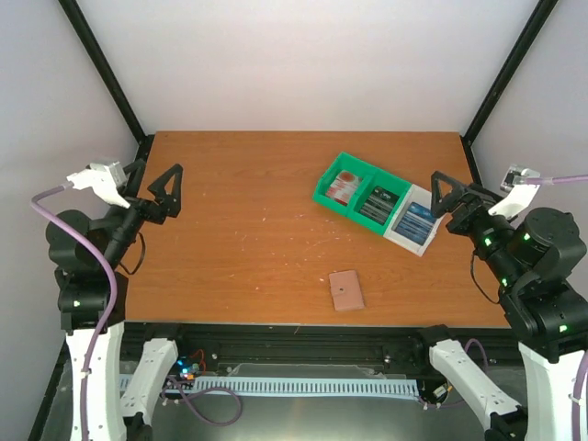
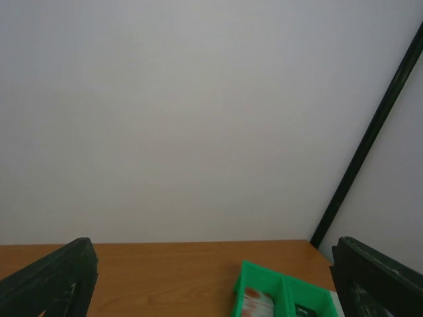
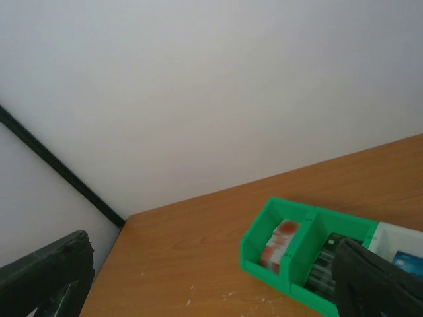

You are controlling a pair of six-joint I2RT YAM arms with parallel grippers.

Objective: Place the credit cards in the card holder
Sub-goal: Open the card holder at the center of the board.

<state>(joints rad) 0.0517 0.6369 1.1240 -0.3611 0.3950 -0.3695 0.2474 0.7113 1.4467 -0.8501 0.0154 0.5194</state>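
Observation:
The credit cards stand in stacks in a tray: red-and-white cards point(image 1: 345, 186) point(image 3: 277, 242) point(image 2: 255, 305), dark cards point(image 1: 378, 204) point(image 3: 326, 261) and blue cards point(image 1: 416, 221) point(image 3: 407, 260). The card holder point(image 1: 346, 289), a flat tan-pink rectangle, lies closed on the table near the front edge, apart from the tray. My left gripper point(image 1: 154, 180) point(image 2: 211, 277) hovers open and holds nothing at the table's left edge, far from both. My right gripper point(image 1: 461, 197) point(image 3: 211, 281) is open and holds nothing, just right of the tray.
The tray has two green compartments point(image 1: 323, 191) point(image 3: 250, 259) point(image 2: 246, 272) and a white one point(image 1: 401, 241) on its right. The wooden table point(image 1: 239, 220) carries small white specks. Black frame posts point(image 1: 106, 64) and white walls enclose the back and sides.

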